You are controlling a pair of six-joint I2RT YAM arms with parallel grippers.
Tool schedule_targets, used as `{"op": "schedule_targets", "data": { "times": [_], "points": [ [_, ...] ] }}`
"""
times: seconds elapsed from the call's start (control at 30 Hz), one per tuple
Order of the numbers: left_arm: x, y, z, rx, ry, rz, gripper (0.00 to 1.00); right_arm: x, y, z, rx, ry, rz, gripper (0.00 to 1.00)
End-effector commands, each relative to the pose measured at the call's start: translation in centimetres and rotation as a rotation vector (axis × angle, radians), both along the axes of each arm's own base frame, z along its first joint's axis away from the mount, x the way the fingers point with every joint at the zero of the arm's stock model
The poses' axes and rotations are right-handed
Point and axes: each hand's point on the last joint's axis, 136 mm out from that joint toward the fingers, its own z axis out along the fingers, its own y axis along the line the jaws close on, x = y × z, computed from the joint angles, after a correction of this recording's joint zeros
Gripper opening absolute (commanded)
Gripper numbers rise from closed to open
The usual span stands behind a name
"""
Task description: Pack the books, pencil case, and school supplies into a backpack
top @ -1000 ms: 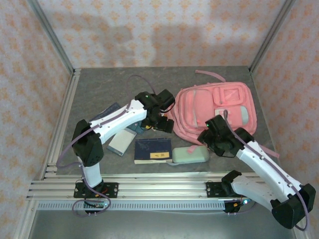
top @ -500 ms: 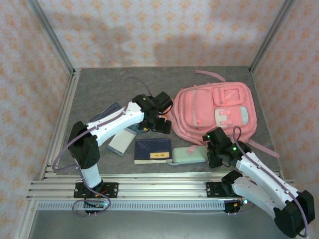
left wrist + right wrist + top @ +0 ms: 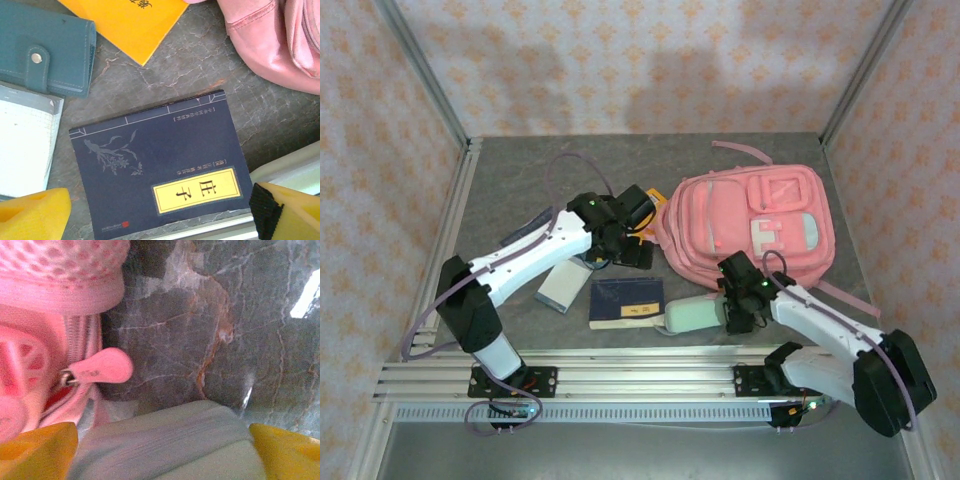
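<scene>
Nothing is packed yet, as far as I can see. Nearest me, at 5 o'clock on the bench [image 3: 510, 170], the pencil case [image 3: 692, 316] lies flat. The right gripper [image 3: 735, 306] is down over its right end, jaws wide with a pad on each side of the pouch. I can't tell if they press it. In the right wrist view the zip pull [image 3: 100, 367] of the bag sits at 9 o'clock, just beside the pouch.

At 6 o'clock, just beside the pouch's left end, is the navy book [image 3: 627, 302]. The pale blue-grey book [image 3: 563, 286] is at 7. The left gripper [image 3: 155, 217] hovers above the navy book, jaws wide, nothing between them.

Further out, near centre, are the teal pad [image 3: 45, 47] and the orange book [image 3: 130, 17], the orange one close to the bag. The dark checked book [image 3: 525, 232] is at 9, partly under the left arm. The backpack [image 3: 750, 225] is at 2 o'clock, front up, and I can't tell if the main zip is open.

My read: zero items in. Four books, the pouch and the pad are left, and the pouch looks first.
</scene>
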Motion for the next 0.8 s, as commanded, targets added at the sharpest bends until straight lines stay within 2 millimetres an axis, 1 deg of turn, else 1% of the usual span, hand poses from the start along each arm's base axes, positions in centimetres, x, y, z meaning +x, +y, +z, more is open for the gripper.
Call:
{"op": "schedule_targets", "data": {
  "times": [0.0, 0.1, 0.13, 0.23, 0.27, 0.33, 0.4, 0.5, 0.6, 0.67, 0.73, 0.77],
  "points": [
    [-0.3, 2.0, 0.6, 0.042, -0.020, 0.048, 0.94, -0.3, -0.3, -0.7, -0.031, 0.014, 0.023, 0.78],
    [-0.2, 2.2, 0.8, 0.045, -0.028, 0.053, 0.94, -0.2, -0.4, -0.3, -0.038, 0.001, 0.035, 0.68],
    [-0.2, 2.2, 0.8, 0.044, -0.030, 0.054, 0.94, 0.0, -0.6, 0.1, -0.045, -0.010, 0.039, 0.66],
    [0.1, 2.1, 1.2, 0.042, -0.040, 0.052, 0.94, 0.0, -1.1, 1.4, -0.070, -0.030, 0.052, 0.54],
    [0.3, 2.0, 1.3, 0.041, -0.044, 0.048, 0.94, 0.0, -1.3, 2.0, -0.077, -0.038, 0.051, 0.52],
    [0.5, 1.8, 1.8, 0.040, -0.054, 0.035, 0.94, 0.1, -1.6, 3.2, -0.084, -0.067, 0.059, 0.52],
    [0.9, 1.4, 2.5, 0.030, -0.068, 0.019, 0.94, 0.4, -1.8, 4.9, -0.096, -0.104, 0.082, 0.52],
    [1.2, 0.8, 3.7, 0.001, -0.089, -0.008, 0.94, 1.4, -1.9, 8.2, -0.125, -0.188, 0.162, 0.52],
    [1.1, 0.0, 5.2, -0.049, -0.106, -0.052, 0.94, 2.9, -1.5, 11.9, -0.158, -0.310, 0.281, 0.52],
    [0.8, -1.4, 6.6, -0.132, -0.105, -0.088, 0.94, 4.1, -0.6, 14.8, -0.169, -0.418, 0.395, 0.52],
    [0.3, -2.7, 8.3, -0.219, -0.118, -0.134, 0.94, 5.3, 0.9, 17.4, -0.166, -0.524, 0.526, 0.52],
    [0.1, -3.1, 9.0, -0.251, -0.133, -0.149, 0.94, 5.6, 1.4, 18.3, -0.166, -0.550, 0.569, 0.53]
  ]
}}
